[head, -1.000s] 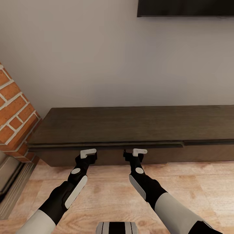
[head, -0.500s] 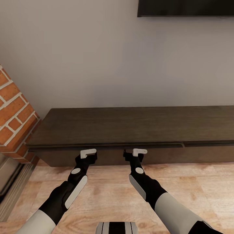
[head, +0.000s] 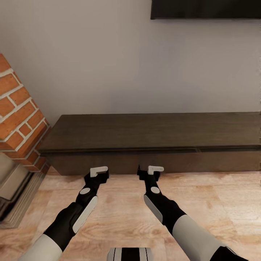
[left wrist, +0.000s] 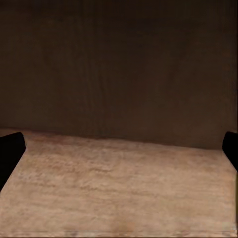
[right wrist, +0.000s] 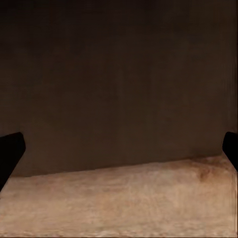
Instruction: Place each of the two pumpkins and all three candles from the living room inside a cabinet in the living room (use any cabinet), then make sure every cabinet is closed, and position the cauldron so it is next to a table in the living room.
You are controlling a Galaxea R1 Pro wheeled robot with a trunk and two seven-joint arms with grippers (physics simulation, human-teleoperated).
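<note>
The long, low dark-brown cabinet (head: 145, 132) runs along the grey wall, and its flat fronts look flush and closed. My left gripper (head: 98, 172) and right gripper (head: 150, 170) hover side by side over the floor, a short way in front of the cabinet's lower front. Both are open and hold nothing. In the left wrist view the cabinet front (left wrist: 119, 64) stands beyond dark fingertips (left wrist: 10, 151) spread wide; the right wrist view shows the same front (right wrist: 119, 74). The pumpkins, candles, cauldron and table are out of view.
A brick fireplace (head: 18, 116) with a grey hearth step (head: 16, 203) stands at the left, close to the cabinet's end. A dark screen (head: 206, 9) hangs on the wall above. Light wood plank floor (head: 217, 195) stretches in front of the cabinet.
The whole picture has shifted: the cabinet now sits a bit farther off and more floor shows before it, so the camera has backed away. Both arms hold the same pose.
</note>
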